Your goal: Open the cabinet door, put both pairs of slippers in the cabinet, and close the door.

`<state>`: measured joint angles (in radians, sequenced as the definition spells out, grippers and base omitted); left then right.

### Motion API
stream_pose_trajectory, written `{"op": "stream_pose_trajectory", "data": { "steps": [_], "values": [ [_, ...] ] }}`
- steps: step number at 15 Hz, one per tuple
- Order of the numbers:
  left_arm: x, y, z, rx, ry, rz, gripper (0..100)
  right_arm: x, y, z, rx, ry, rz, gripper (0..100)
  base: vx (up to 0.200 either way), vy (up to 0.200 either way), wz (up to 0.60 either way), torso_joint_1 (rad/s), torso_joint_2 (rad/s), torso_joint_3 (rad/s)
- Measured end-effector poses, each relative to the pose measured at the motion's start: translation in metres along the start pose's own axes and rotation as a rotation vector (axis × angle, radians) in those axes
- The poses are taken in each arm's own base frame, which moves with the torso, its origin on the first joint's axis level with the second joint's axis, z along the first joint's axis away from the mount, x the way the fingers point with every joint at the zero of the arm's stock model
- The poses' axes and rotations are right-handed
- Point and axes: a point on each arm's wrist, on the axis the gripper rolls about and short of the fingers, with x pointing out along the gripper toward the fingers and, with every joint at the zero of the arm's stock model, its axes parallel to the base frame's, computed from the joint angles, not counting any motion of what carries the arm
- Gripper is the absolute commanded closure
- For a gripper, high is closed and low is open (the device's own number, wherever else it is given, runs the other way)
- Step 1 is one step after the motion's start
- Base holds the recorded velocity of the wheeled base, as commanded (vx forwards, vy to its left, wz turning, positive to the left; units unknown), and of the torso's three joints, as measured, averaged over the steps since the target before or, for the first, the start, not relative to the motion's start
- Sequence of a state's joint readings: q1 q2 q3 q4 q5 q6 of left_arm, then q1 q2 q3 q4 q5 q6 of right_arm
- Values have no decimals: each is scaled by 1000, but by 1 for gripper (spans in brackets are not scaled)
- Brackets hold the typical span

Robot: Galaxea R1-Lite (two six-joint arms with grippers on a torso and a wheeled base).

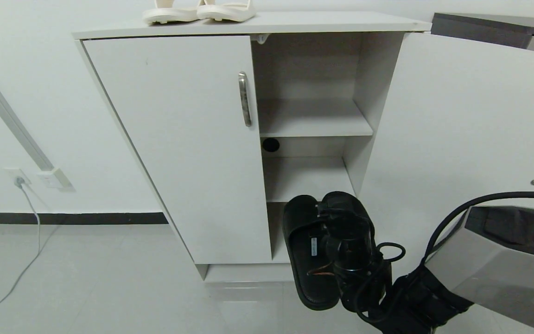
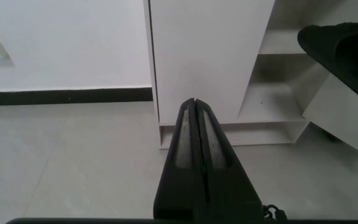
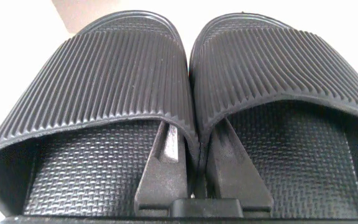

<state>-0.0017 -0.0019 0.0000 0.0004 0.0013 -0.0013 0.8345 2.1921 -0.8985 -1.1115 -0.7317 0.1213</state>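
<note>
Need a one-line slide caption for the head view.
Right gripper holds the black slippers at the open cabinet; white slippers sit on its top.

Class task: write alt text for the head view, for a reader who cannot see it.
The right gripper holds a pair of black slippers before the open right half of a white cabinet, low down. Its right door stands open, its left door is shut, and a pair of white slippers sits on top.
</note>
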Motion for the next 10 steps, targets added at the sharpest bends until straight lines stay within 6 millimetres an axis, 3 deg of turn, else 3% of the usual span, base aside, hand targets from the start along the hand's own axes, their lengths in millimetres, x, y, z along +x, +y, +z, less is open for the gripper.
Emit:
{"op": "stream_pose_trajectory", "data": {
  "steps": [4,10],
  "values": [
    [0,0,0,0,1,-2,100,1,0,-1,0,0,-2,100,0,0,0,1,1,-24],
    [0,0,0,1,1,-4,100,1,0,-1,0,-1,-2,100,0,0,0,5,1,-177]
  ]
}}
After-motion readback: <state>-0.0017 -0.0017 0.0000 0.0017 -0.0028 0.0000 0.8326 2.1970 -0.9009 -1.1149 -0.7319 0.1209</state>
